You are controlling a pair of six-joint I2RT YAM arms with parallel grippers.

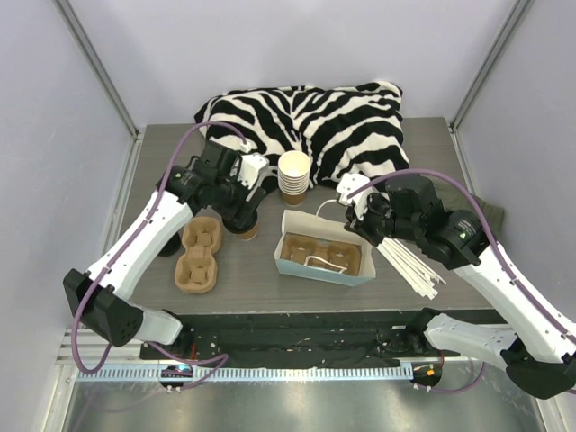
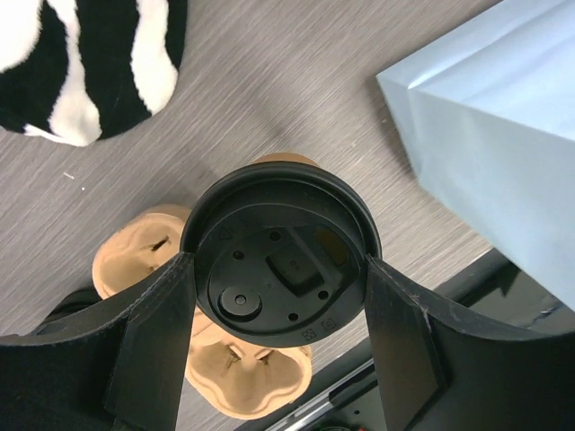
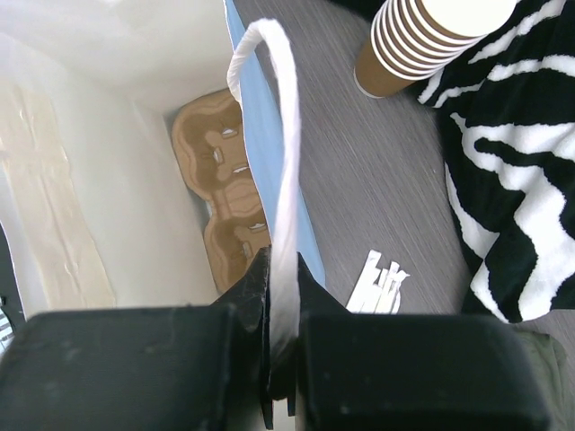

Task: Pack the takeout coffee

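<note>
The takeout coffee, a tan paper cup (image 1: 246,230) with a black lid (image 2: 278,269), sits between my left gripper's (image 1: 241,214) fingers (image 2: 157,337), which press on both sides of the lid. The cup is just left of the light blue paper bag (image 1: 360,273), close to the table; I cannot tell whether it touches it. The bag also shows in the left wrist view (image 2: 503,135). My right gripper (image 1: 357,209) is shut on the bag's white handle (image 3: 284,162) and holds the bag open. A brown cup carrier (image 3: 220,180) lies inside the bag.
One empty brown carrier lies left of the cup. A stack of lidless cups (image 1: 294,175) stands behind the bag, before a zebra-print cloth (image 1: 315,117). White straws (image 1: 409,265) lie right of the bag.
</note>
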